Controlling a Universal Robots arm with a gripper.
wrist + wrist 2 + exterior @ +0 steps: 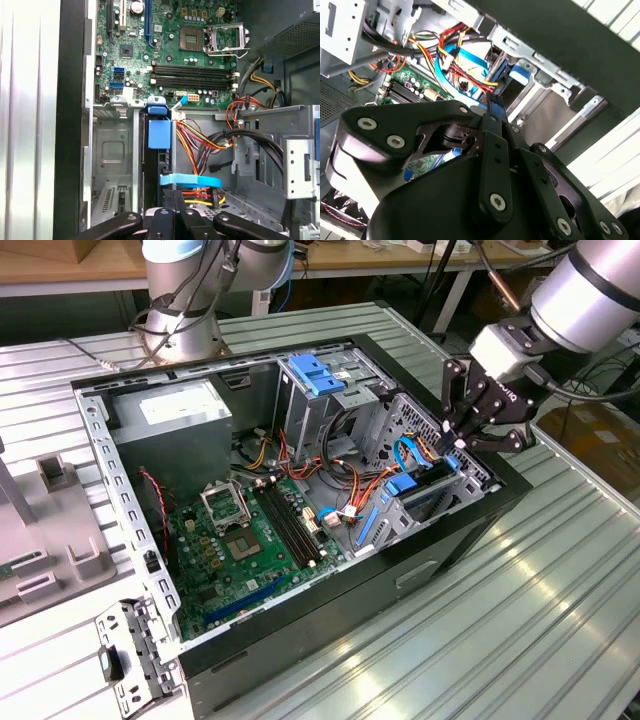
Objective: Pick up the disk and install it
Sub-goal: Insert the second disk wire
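On a ribbed metal table (520,570) sits the open computer case (400,570).

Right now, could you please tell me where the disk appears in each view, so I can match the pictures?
Exterior view: the disk stands on edge in the metal bay toward the exterior view's right, just under the gripper.
First wrist view: the disk is seen edge-on, blue rail towards the camera.
Second wrist view: apparently the blue-ended piece in the bay, largely hidden.
Shared landmark: the green motherboard.
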